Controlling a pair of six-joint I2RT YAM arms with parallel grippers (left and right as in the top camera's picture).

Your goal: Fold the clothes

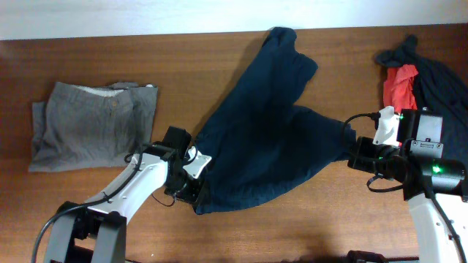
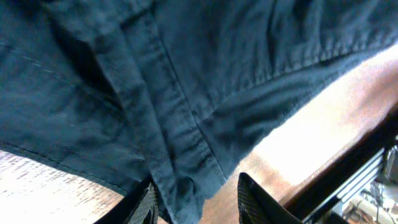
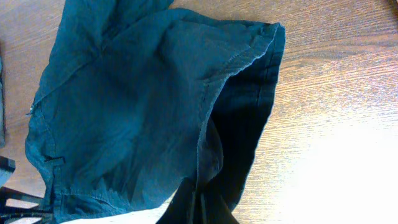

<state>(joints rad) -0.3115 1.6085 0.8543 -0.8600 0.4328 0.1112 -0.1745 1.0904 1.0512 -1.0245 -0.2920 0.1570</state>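
Wooden table (image 1: pixel 219 58), everything on it placed here against the navy blue piece.

Navy blue piece (image 1: pixel 263 139): biggest item, mid-table, spread loosely and rumpled. One narrow end reaches toward the far edge, the broad part lies near the front, and one leg trails off to the right.

Black garment (image 1: pixel 442 80): heaped well to the right of the navy blue piece, at the table's far right corner, not touching it.

Grey shorts (image 1: pixel 91 124): folded flat, well to the left of the navy blue piece, bare wood between.

Red white-printed shirt (image 1: pixel 401 84): bunched against the black garment, on the side facing the navy blue piece.

Right gripper (image 1: pixel 352 151): at the end of the navy leg that trails right. Fingers closed, the cloth gathered and pinched between them.

Left gripper (image 1: pixel 193 177): at the navy blue piece's near-left corner. Fingers (image 2: pixel 252 199) apart, straddling a seamed hem. A gap shows beside the cloth, so it is not clamped.
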